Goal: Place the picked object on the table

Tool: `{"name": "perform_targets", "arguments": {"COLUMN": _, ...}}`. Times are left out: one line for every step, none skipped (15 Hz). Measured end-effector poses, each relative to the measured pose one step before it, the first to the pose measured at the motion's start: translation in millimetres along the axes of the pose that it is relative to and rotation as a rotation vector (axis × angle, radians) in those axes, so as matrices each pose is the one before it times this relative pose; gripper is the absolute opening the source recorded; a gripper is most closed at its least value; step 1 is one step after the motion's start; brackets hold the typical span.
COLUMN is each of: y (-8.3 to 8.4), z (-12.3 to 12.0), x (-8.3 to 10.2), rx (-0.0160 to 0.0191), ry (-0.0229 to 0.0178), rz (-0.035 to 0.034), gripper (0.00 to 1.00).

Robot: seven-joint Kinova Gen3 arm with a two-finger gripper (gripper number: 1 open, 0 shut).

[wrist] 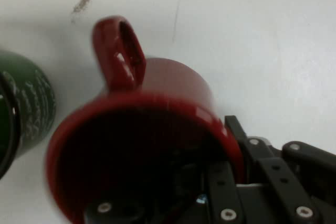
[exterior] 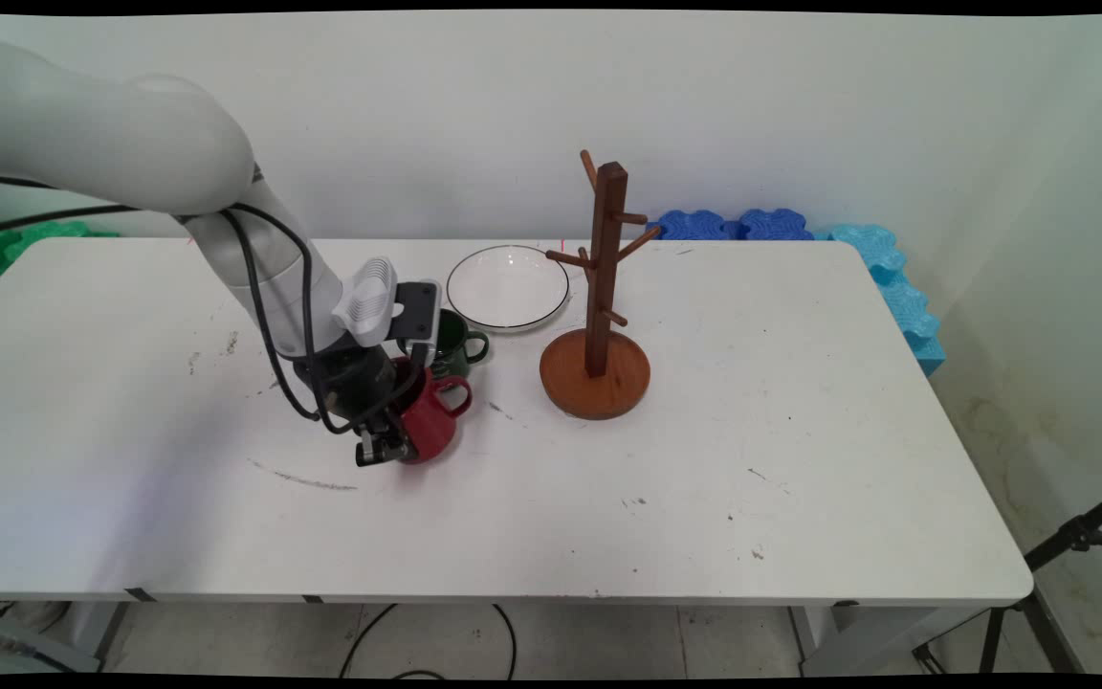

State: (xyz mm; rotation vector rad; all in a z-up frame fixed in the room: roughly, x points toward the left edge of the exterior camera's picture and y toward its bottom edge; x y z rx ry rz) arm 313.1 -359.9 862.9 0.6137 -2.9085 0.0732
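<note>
I see the gripper [exterior: 381, 448] low over the bench [exterior: 800, 478], left of centre, its fingers closed on the rim of the red mug [exterior: 431, 421], one inside and one outside. The mug tilts, handle toward the rack [exterior: 599, 316]. A green mug [exterior: 455, 344] sits just behind it, and a plate [exterior: 507, 287] lies near the far edge.

Red mug [wrist: 157, 129] glossy ceramic-looking; green mug [wrist: 26, 111] glossy, with white lettering; mug tree [exterior: 601, 306] smooth wood; table [exterior: 800, 459] matt white, scuffed.
</note>
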Motion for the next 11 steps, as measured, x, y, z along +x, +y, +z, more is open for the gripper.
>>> {"name": "perform_targets", "arguments": {"y": -0.02, "z": 1.64, "x": 0.33, "rx": 0.00084, "ry": 0.0014, "rz": -0.00117, "gripper": 1.0}}
{"name": "perform_targets", "arguments": {"y": 0.08, "z": 1.37, "x": 0.33, "rx": 0.00058, "ry": 0.00176, "rz": -0.00096, "gripper": 1.0}}
{"name": "perform_targets", "arguments": {"y": 0.31, "z": 0.98, "x": 0.29, "rx": -0.00071, "ry": 0.0027, "rz": -0.00075, "gripper": 1.0}}
{"name": "perform_targets", "arguments": {"y": 0.3, "z": 0.48, "x": 0.13, "rx": -0.0005, "ry": 0.00177, "rz": -0.0003, "gripper": 1.0}}
{"name": "perform_targets", "arguments": {"y": 0.53, "z": 0.53, "x": 0.35, "rx": -0.00071, "ry": 0.00262, "rz": 0.00025, "gripper": 1.0}}
{"name": "perform_targets", "arguments": {"y": 0.32, "z": 0.2, "x": 0.32, "rx": -0.0005, "ry": 0.00189, "rz": 0.00027, "gripper": 1.0}}
{"name": "perform_targets", "arguments": {"y": 0.57, "z": 0.08, "x": 0.35, "rx": -0.00099, "ry": 0.00366, "rz": 0.00016, "gripper": 1.0}}
{"name": "perform_targets", "arguments": {"y": 0.42, "z": -0.22, "x": 0.21, "rx": -0.00079, "ry": 0.00277, "rz": -0.00019, "gripper": 1.0}}
{"name": "perform_targets", "arguments": {"y": 0.56, "z": -0.91, "x": 0.47, "rx": -0.00029, "ry": 0.00554, "rz": -0.00027, "gripper": 1.0}}
{"name": "perform_targets", "arguments": {"y": 0.46, "z": -0.72, "x": 0.36, "rx": -0.00092, "ry": 0.0038, "rz": -0.00096, "gripper": 1.0}}
{"name": "perform_targets", "arguments": {"y": 0.48, "z": -1.9, "x": 0.61, "rx": -0.00059, "ry": 0.00749, "rz": -0.00299, "gripper": 1.0}}
